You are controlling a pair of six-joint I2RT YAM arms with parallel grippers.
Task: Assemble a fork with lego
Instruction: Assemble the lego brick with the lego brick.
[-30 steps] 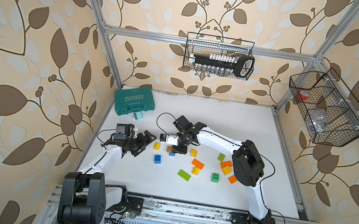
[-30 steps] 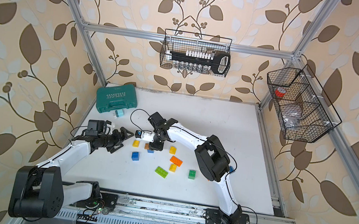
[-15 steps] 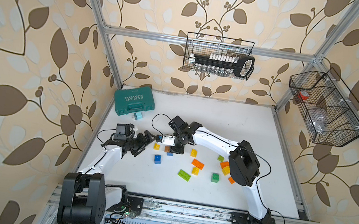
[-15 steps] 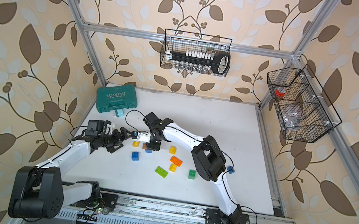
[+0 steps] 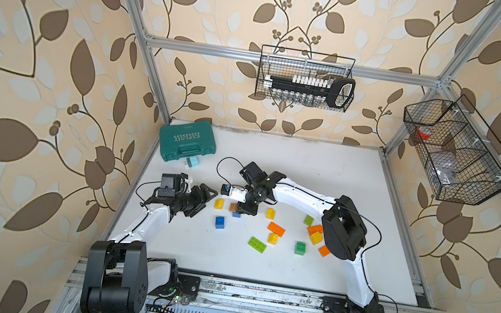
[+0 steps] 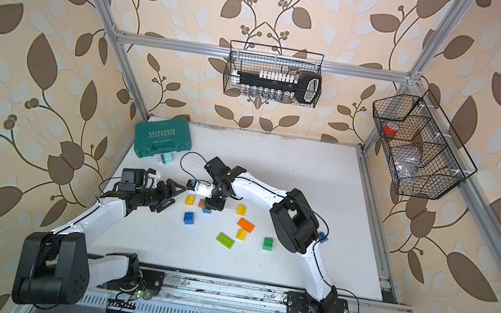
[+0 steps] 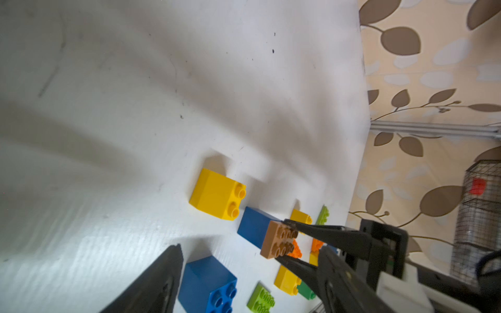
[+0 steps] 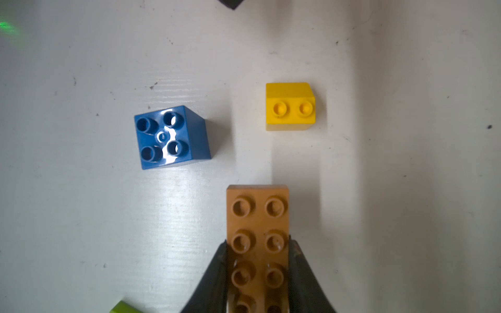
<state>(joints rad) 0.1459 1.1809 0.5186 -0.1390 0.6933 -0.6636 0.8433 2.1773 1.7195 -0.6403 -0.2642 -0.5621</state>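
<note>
My right gripper (image 8: 257, 252) is shut on a flat brown lego brick (image 8: 257, 216), studs up, held low over the table; both top views show that brick (image 5: 233, 207) (image 6: 201, 203). A blue brick (image 7: 252, 227) lies just under it. My left gripper (image 7: 249, 248) (image 5: 205, 195) hovers close to the left of it, jaws apart, gripping nothing. A yellow brick (image 5: 219, 204) (image 8: 290, 107) and a blue brick (image 5: 220, 222) (image 8: 170, 136) sit between the two grippers. More lego lies to the right: orange (image 5: 276, 229), yellow (image 5: 273, 238), lime (image 5: 257, 244), green (image 5: 300, 248).
A teal tool case (image 5: 186, 141) with a small teal box (image 5: 191, 163) beside it stands at the back left. Two wire baskets (image 5: 306, 78) (image 5: 456, 153) hang on the walls. More bricks (image 5: 315, 233) lie by the right arm's elbow.
The right arm has shifted slightly left with the brown brick still in its grip. The left gripper's jaws have narrowed.
</note>
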